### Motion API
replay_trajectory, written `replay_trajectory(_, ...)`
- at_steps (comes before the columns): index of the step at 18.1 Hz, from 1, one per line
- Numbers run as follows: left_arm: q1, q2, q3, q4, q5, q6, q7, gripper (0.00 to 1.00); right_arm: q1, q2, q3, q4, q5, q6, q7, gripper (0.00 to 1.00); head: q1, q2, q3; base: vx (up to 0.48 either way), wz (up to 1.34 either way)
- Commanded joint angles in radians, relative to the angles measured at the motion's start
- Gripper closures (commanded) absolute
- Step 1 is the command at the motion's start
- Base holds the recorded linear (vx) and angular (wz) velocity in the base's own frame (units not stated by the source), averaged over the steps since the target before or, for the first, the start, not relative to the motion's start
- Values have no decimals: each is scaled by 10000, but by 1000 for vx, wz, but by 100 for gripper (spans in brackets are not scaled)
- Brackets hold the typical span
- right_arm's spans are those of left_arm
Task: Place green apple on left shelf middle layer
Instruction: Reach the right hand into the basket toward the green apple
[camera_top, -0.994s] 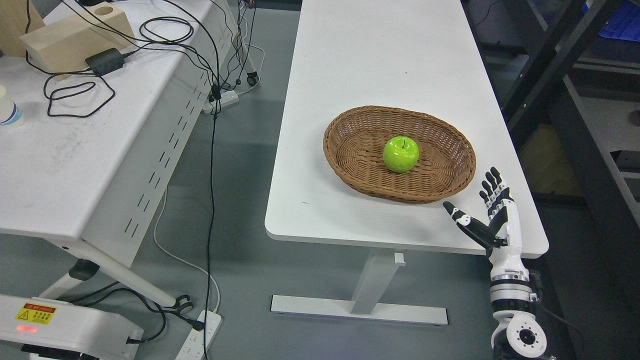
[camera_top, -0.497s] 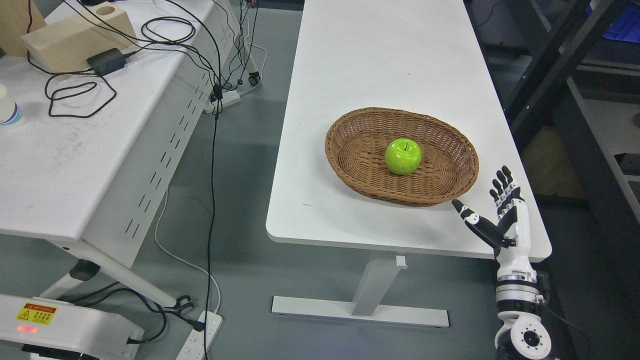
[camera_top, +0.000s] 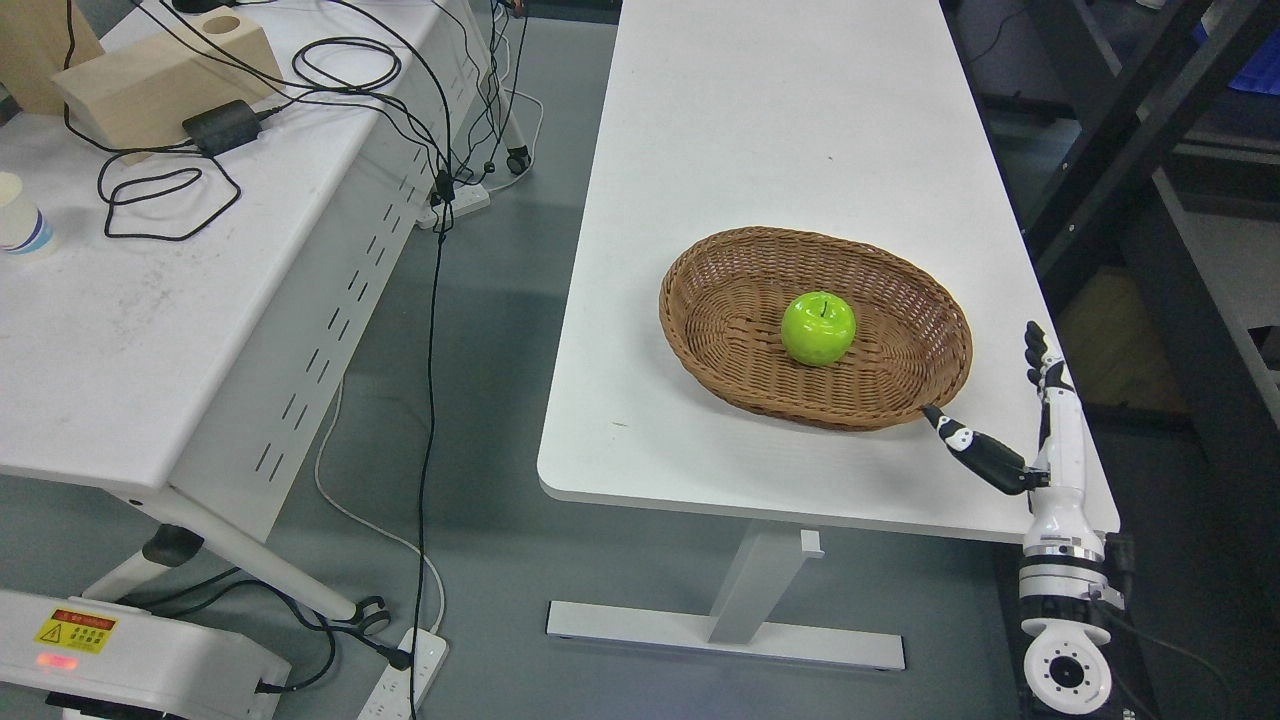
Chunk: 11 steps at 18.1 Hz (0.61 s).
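Right now the green apple sits in the brown wicker basket on the white surface. Nearby, the right robot hand is open, holding nothing, thumb pointing at the basket.

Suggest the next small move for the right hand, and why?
Probably swing the right hand to the right, away from the wicker basket's near rim, before reaching for the green apple. The hand is open and empty, thumb tip just at the rim, while the apple sits untouched mid-basket. Grasping comes before any shelf placement.
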Motion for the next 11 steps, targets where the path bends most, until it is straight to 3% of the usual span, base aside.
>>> replay_trajectory(1,0,175,0,0,0,-2,5,0,-307,-1410,-1540,-114,1531,-557,158,5,0,0,0,51,54)
replay_trajectory(5,0,175,0,0,0,-2,5,0,-461,-1873,-1850,-114,1454,-1354,464,5,0,0,0,51,71)
replay_trajectory(11,0,175,0,0,0,-2,-10,0,-400,-2257,-1022,-114,1516,-1188,1738,7,0,0,0,26,56)
